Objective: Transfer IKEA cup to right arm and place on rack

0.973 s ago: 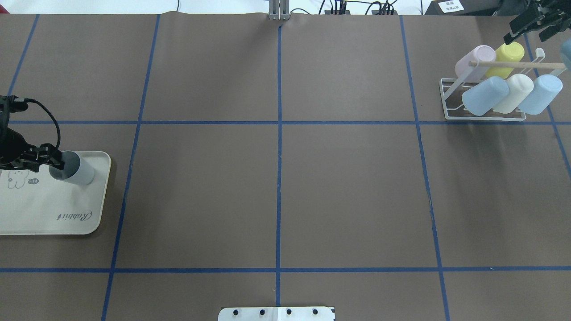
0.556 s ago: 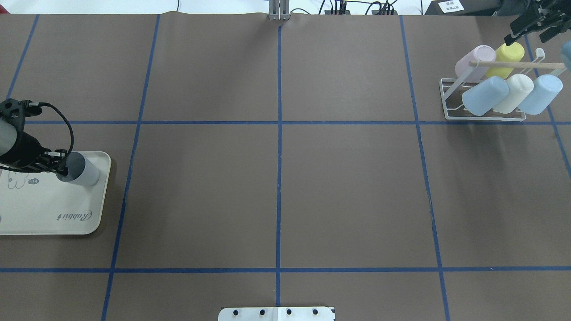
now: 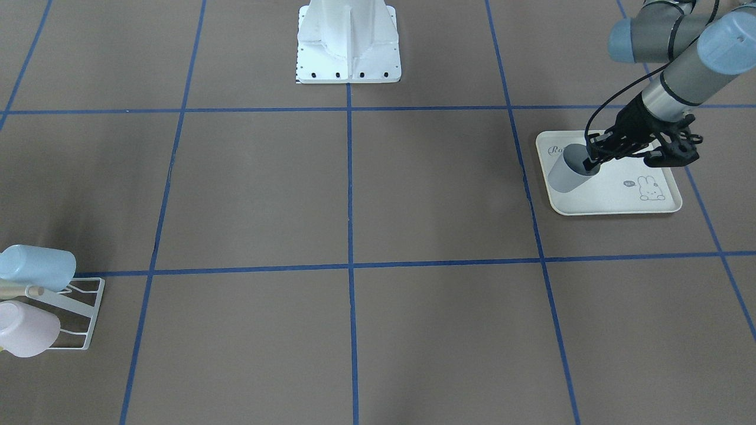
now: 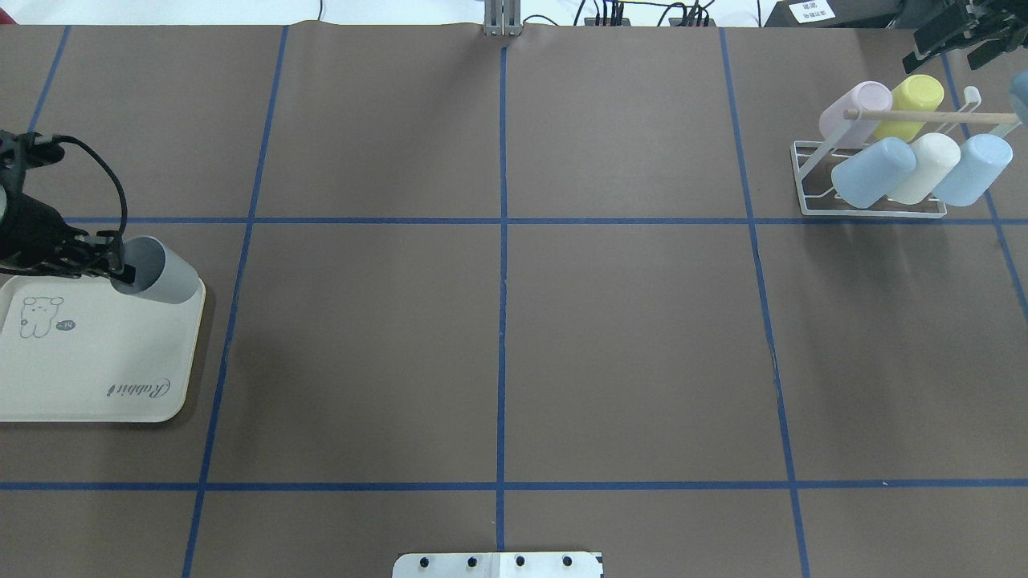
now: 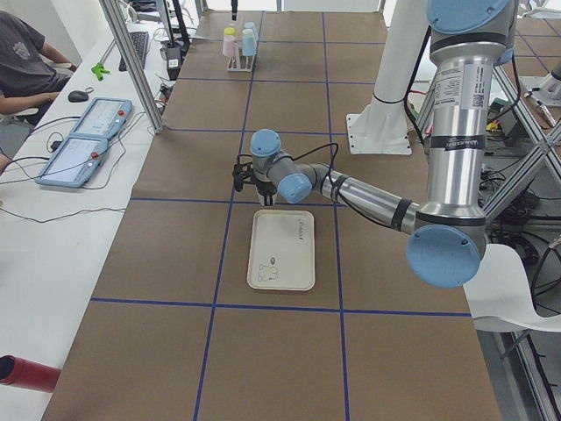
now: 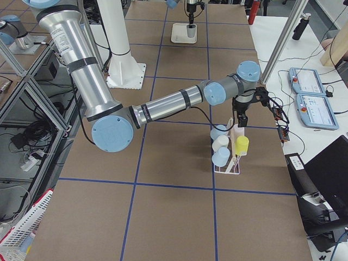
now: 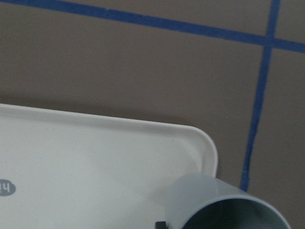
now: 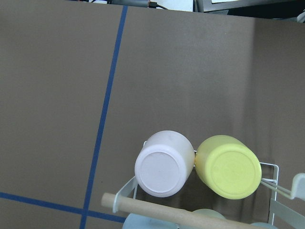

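My left gripper (image 4: 120,271) clamps the tilted grey cup (image 4: 167,282) by its rim over the rabbit tray (image 4: 96,401), frame left; my right gripper (image 4: 944,56), upper right, hangs open, empty.

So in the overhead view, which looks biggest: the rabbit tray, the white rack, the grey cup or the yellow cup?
1. Rabbit tray, though cut off.
2. White rack.
3. Grey cup.
4. Yellow cup, partly hidden, so unsure.

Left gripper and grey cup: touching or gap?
Touching. The front-facing view shows the left gripper shut on the grey cup at its rim, one jaw inside the mouth and one outside; the overhead view agrees.
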`<state>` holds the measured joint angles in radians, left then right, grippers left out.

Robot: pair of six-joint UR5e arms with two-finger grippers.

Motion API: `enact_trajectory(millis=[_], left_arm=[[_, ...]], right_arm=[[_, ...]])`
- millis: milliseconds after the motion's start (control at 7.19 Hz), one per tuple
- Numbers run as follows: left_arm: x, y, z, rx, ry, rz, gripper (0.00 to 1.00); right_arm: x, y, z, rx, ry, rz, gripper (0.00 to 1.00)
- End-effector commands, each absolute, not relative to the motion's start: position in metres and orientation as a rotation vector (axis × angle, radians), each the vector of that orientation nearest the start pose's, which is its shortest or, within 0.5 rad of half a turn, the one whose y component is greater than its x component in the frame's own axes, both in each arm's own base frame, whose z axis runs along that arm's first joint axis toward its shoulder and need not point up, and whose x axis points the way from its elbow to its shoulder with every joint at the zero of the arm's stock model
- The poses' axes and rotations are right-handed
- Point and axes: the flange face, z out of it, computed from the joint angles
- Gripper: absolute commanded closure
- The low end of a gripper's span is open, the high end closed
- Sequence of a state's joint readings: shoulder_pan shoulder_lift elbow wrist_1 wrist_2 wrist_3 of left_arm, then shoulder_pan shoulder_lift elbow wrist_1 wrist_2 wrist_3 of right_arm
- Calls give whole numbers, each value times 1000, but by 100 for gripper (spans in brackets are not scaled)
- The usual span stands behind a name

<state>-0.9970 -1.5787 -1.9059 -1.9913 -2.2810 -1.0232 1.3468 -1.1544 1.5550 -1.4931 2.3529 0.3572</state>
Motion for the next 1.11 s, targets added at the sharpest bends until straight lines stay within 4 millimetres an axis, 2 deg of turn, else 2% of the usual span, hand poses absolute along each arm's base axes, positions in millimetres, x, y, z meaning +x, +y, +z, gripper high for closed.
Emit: enact_trajectory(millis=[0, 139, 278, 417, 556, 695, 973], left_arm=[[194, -465, 371, 66, 1068, -235, 100], [202, -477, 331, 47, 1126, -319, 100], [216, -490, 282, 3, 1200, -417, 100], [233, -490, 247, -50, 1251, -469, 100], [252, -484, 219, -94, 1288, -487, 100], [275, -473, 186, -143, 1329, -481, 100], [290, -453, 163, -199, 1430, -473, 100]], right_arm=[[-119, -634, 375, 219, -901, -51, 1], [-153, -617, 348, 210, -935, -49, 1], [-174, -604, 326, 226, -994, -9, 2], [-209, -590, 307, 247, -1089, 40, 2], [-235, -575, 292, 273, -1183, 78, 4], [-259, -555, 268, 265, -1292, 96, 5], [-273, -521, 238, 248, -1528, 124, 10]])
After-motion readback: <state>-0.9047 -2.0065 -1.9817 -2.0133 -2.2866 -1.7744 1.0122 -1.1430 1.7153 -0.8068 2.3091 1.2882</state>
